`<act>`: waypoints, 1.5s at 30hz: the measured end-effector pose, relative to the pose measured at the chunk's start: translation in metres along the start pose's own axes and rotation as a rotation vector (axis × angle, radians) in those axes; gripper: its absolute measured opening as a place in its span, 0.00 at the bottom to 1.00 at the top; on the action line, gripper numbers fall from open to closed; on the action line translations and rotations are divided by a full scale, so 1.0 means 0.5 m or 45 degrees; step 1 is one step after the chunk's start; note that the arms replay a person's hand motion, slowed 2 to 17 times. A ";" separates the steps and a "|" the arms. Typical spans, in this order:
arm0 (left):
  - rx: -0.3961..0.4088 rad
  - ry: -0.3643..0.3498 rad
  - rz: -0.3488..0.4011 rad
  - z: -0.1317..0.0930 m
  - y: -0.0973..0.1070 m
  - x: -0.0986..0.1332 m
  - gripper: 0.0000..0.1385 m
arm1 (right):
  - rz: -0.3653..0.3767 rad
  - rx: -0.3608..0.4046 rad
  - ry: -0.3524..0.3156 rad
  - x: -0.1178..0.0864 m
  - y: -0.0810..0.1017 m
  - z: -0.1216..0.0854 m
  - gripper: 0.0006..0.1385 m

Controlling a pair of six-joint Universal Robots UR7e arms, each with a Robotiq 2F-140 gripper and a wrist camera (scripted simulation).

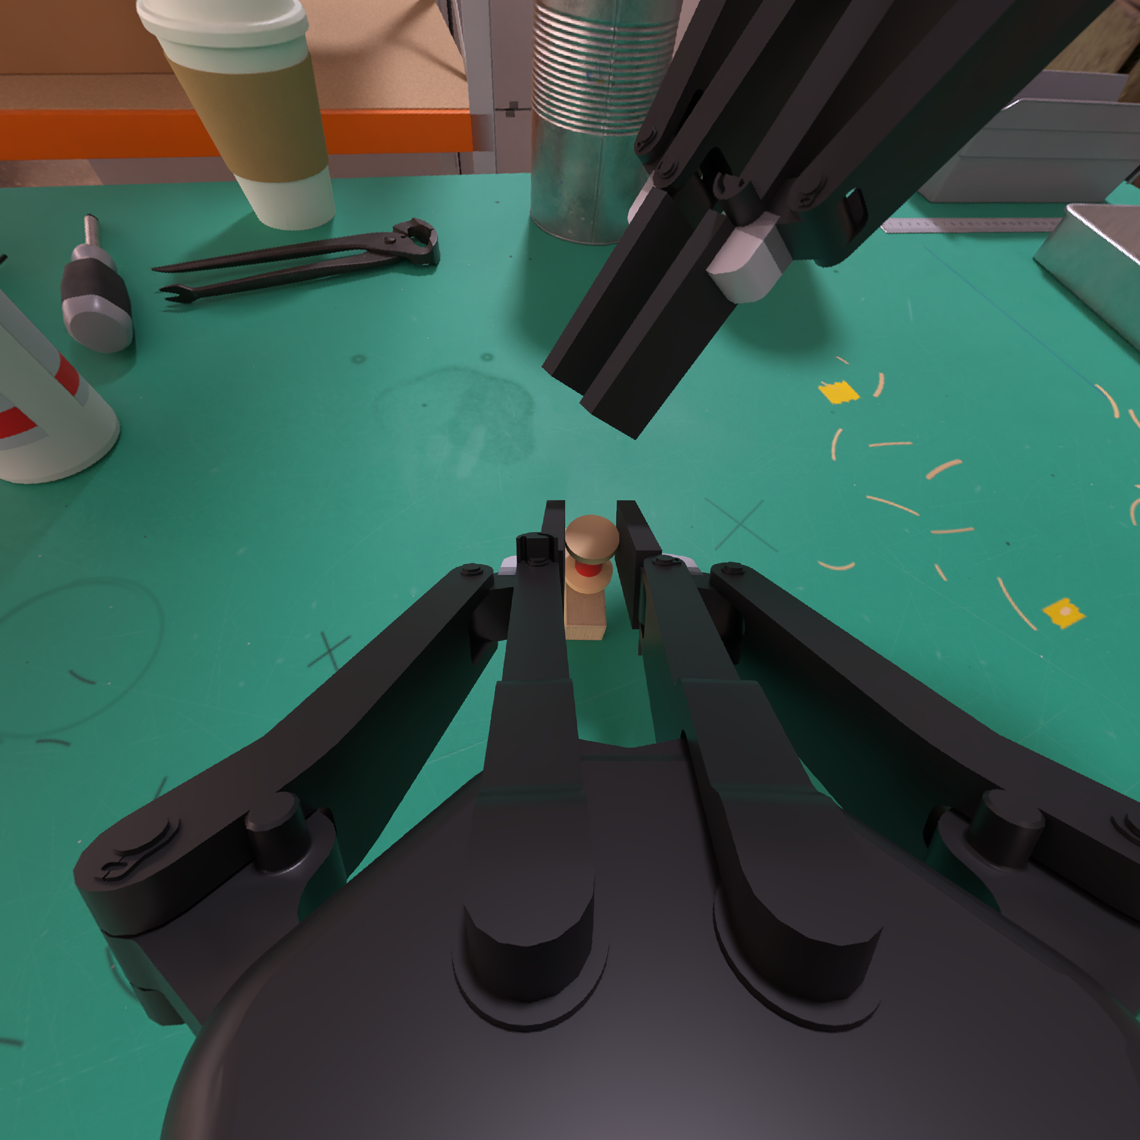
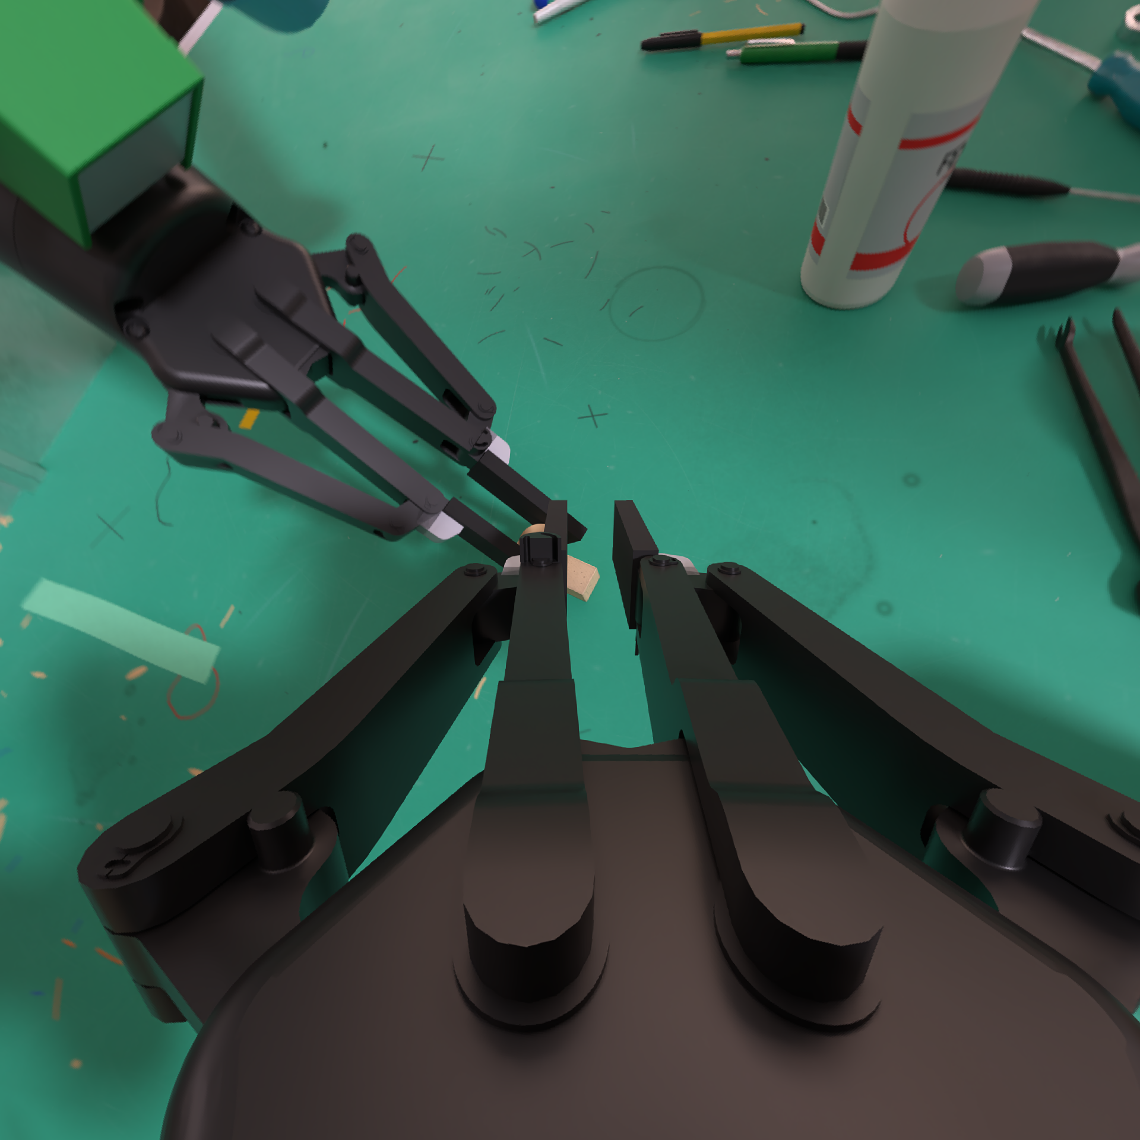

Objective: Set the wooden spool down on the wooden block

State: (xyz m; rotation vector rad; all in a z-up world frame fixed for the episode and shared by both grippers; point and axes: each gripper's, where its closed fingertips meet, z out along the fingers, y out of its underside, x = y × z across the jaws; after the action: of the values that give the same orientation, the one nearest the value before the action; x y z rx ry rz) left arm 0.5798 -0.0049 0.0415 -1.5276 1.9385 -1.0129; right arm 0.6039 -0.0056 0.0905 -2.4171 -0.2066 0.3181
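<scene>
My left pincer (image 1: pixel 590 524) brackets the spool (image 1: pixel 591 538), steadying it upright on the block (image 1: pixel 583 614); whether it pinches, I cannot tell. My right pincer (image 1: pixel 607 407), slightly spread, waits clear at one o'clock.

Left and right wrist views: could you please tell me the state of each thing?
wooden spool: upright on the wooden block.
left tool: flanking the spool, grip unclear.
right tool: open, empty.
coffee cup: upright, lidded.
pincers: lying flat, closed.
metal can: upright.
</scene>
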 end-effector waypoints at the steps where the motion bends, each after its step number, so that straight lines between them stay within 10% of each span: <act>1: -0.001 0.001 -0.001 0.000 0.000 0.000 0.16 | -0.044 -0.004 0.007 -0.001 0.000 0.000 0.14; 9: -0.014 0.010 -0.009 -0.001 0.000 0.001 0.16 | -0.422 -0.052 0.043 -0.013 0.010 -0.001 0.17; 17: -0.023 0.010 -0.025 0.000 0.001 0.000 0.16 | -0.520 -0.125 0.037 -0.019 0.027 0.010 0.26; 30: -0.021 -0.010 -0.036 0.003 0.002 -0.003 0.16 | -0.350 -0.168 0.128 0.006 0.035 0.034 0.23; 45: -0.011 -0.035 -0.016 0.004 0.002 -0.002 0.16 | 0.018 0.042 -0.029 -0.019 -0.001 0.017 0.12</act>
State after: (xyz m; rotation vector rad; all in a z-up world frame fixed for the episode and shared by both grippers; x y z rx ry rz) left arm 0.5809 -0.0044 0.0397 -1.5523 1.9194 -0.9853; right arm 0.5925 -0.0024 0.0861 -2.3843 -0.1931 0.3524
